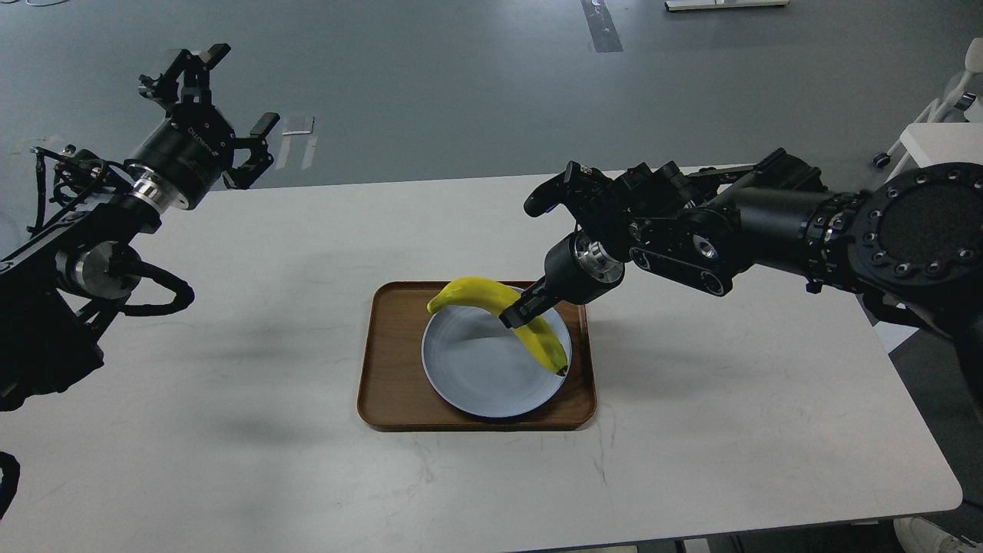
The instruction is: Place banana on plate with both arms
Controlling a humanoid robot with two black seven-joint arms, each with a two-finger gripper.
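Banana (491,307) over your plate (484,376), pinched mid-length by your right gripper (516,315) reaching down from the right, left gripper (219,115) raised high, fingers spread wide, banana's middle hidden behind the fingers.

Left arm (115,223) raised with jaws spread wide; right arm (691,230) angled down, jaws clamped.

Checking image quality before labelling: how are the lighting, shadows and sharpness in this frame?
Head view: even, soft lighting with no harsh glare; the banana casts a faint shadow on the plate, and the arms leave diffuse shadows on the table; the right gripper and tray look sharp.
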